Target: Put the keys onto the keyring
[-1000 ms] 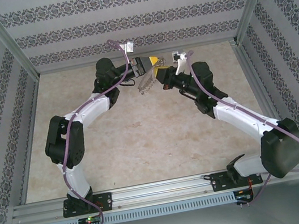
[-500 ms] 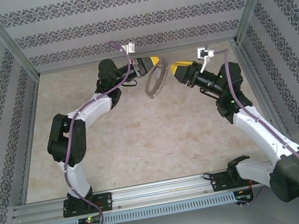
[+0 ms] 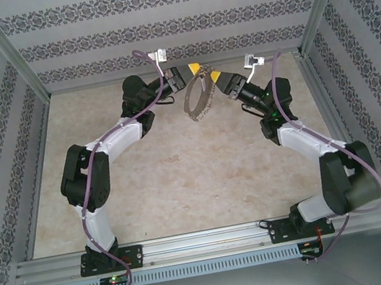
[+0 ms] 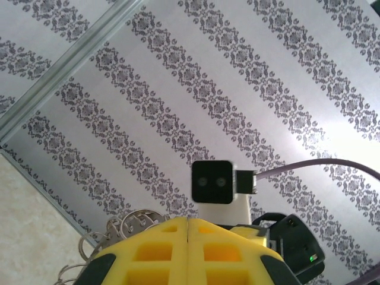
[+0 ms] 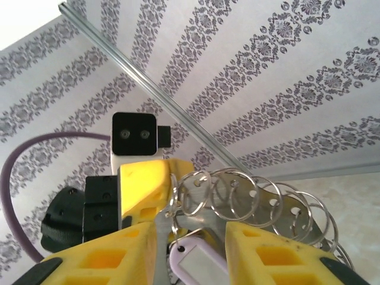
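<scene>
The keyring [image 5: 264, 205] is held raised above the far part of the table [image 3: 180, 166], pinched at its rim by the clenched left gripper [image 3: 199, 73], while its rim and a pale tag [image 5: 193, 261] hung on it are flanked by the parted fingers of the right gripper [image 3: 216, 79].

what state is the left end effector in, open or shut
Shut. The left end effector has its yellow fingers pressed together with no gap in the left wrist view, the keyring poking out beside them.
</scene>
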